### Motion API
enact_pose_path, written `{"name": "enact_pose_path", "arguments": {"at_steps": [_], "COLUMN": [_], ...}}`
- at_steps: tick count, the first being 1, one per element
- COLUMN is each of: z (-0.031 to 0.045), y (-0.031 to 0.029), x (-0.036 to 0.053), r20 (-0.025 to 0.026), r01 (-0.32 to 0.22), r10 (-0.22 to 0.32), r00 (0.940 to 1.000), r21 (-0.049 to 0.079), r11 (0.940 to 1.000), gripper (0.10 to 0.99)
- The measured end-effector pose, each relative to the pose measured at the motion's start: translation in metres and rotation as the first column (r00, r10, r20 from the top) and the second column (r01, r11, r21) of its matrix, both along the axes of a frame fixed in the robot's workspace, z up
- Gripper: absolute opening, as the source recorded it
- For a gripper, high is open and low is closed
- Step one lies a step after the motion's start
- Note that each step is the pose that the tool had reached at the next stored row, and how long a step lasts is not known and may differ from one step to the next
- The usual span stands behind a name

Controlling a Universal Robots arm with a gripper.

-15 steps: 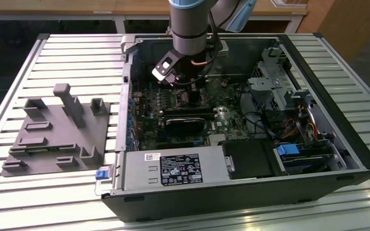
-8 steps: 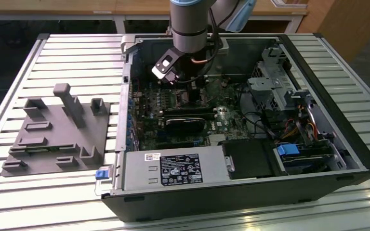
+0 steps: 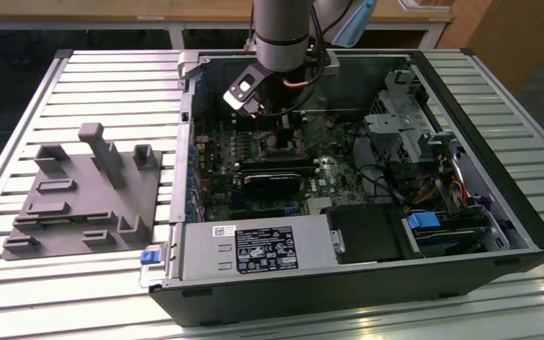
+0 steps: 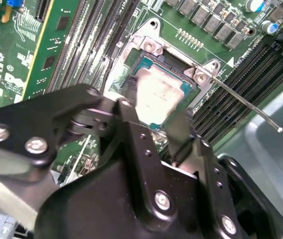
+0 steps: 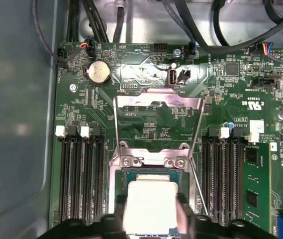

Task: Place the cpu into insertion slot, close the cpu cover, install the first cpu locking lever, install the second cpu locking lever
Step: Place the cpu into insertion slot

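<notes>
In both wrist views the cpu (image 5: 150, 204) (image 4: 160, 94), a silvery square chip, sits between my gripper's (image 5: 151, 218) (image 4: 156, 117) two black fingers, right over the insertion slot (image 5: 148, 173) on the green board. The fingers stand open on either side of it; whether it rests fully in the slot I cannot tell. The cpu cover (image 5: 156, 94) is swung open, back away from the slot. A thin locking lever (image 4: 245, 102) (image 5: 197, 186) stands free beside the slot. In the exterior view my gripper (image 3: 270, 138) reaches down into the open computer case.
Long black memory slots (image 5: 79, 174) (image 5: 223, 174) flank the slot. A coin battery (image 5: 97, 73) and cables lie beyond the cover. A black fan unit (image 3: 272, 185), a power supply (image 3: 253, 249) and drive bays (image 3: 442, 227) fill the case. A grey fixture (image 3: 83, 191) sits on the slatted table.
</notes>
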State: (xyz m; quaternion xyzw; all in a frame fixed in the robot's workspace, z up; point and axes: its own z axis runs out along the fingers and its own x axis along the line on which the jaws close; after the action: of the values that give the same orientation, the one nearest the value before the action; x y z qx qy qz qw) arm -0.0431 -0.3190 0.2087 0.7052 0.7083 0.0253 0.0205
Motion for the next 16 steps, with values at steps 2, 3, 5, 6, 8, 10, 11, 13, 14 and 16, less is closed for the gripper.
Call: {"name": "enact_pose_path", "arguments": {"at_steps": [2, 3, 5, 6, 8, 10, 11, 13, 14, 16], "z": [0.0009, 0.0011, 0.0014, 0.0013, 0.0014, 0.0014, 0.0017, 0.0021, 0.0021, 0.0023], "y": [-0.0016, -0.0020, -0.0024, -0.0024, -0.0025, -0.0025, -0.0025, -0.0025, -0.0024, -0.0025], "x": [0.0003, 0.0005, 0.0018, 0.0031, 0.0061, 0.0073, 0.0073, 0.0073, 0.0074, 0.0073], "r20": [-0.0051, -0.0076, -0.0135, -0.0171, -0.0228, -0.0244, -0.0249, -0.0251, -0.0250, -0.0251], "r01": [0.000, 0.000, 0.000, 0.000, 0.000, 0.000, 0.000, 0.000, 0.000, 0.000], "r10": [0.000, 0.000, 0.000, 0.000, 0.000, 0.000, 0.000, 0.000, 0.000, 0.000], "r00": [1.0000, 1.0000, 0.9999, 0.9999, 0.9997, 0.9997, 0.9997, 0.9997, 0.9997, 0.9997], "r21": [0.000, 0.000, 0.000, 0.000, 0.000, 0.000, 0.000, 0.000, 0.000, 0.000], "r11": [1.0000, 1.0000, 1.0000, 1.0000, 1.0000, 1.0000, 1.0000, 1.0000, 1.0000, 1.0000], "gripper": [0.471, 0.357, 0.298, 0.239, 0.180, 0.122, 0.122, 0.106, 0.106, 0.106]}}
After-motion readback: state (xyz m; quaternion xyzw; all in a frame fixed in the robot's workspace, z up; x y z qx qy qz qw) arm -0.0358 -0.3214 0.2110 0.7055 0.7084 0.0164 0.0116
